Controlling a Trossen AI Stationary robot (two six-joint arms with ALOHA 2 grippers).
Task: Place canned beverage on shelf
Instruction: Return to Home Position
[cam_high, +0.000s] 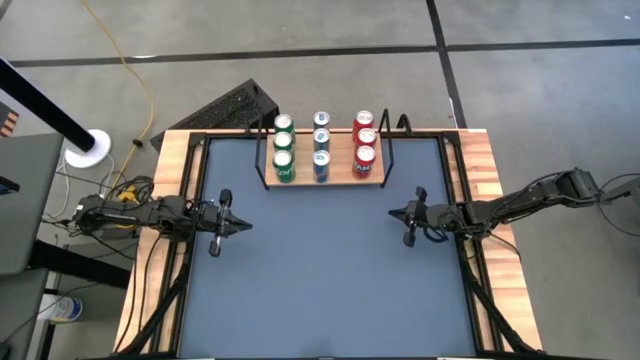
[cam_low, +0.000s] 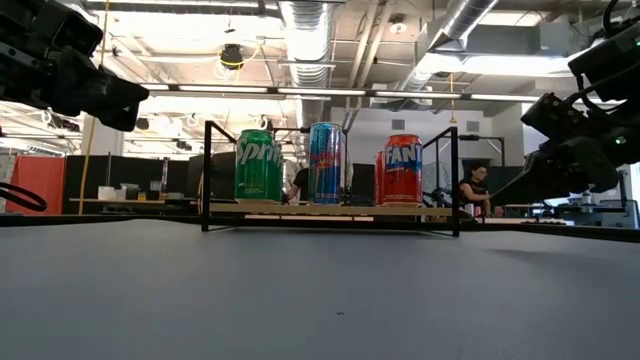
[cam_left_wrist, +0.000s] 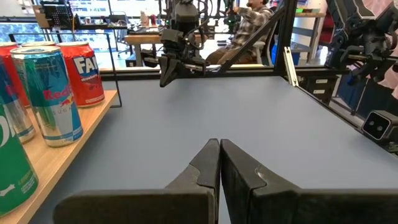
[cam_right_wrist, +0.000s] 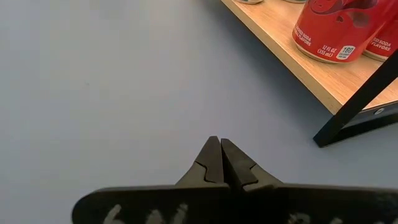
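Small rectangular light-wood shelf (cam_high: 343, 172) with thin black wire end frames: set at the far middle of the large table (cam_high: 330, 300) with dark grey top and wood edges. Nine upright drink cans on the board, in three rows running front to back, three deep each.

Green Sprite cans (cam_high: 283, 146): row on the left arm's side of the board.
Blue cans (cam_high: 321, 140): middle row.
Red-orange Fanta cans (cam_high: 365, 140): row on the right arm's side.
Rows apart from one another, strips of wood showing between them. From the low view, the front can of each row side by side between the two black end frames.

Left gripper (cam_high: 245, 226): over the left part of the table, in front of the shelf and well apart from it, pointed toward the table's middle. Fingers (cam_left_wrist: 208, 162) pressed together, tip to tip. Raised off the table top, as seen in the low view.

Right gripper (cam_high: 394, 212): over the right part of the table, likewise in front of the shelf, pointed toward the left gripper. Fingers (cam_right_wrist: 210, 158) pressed together. From its wrist view, the shelf's near corner, one black frame foot and the Fanta row just beyond.

Seated person in a plaid shirt (cam_left_wrist: 252, 22): in the room beyond the table.
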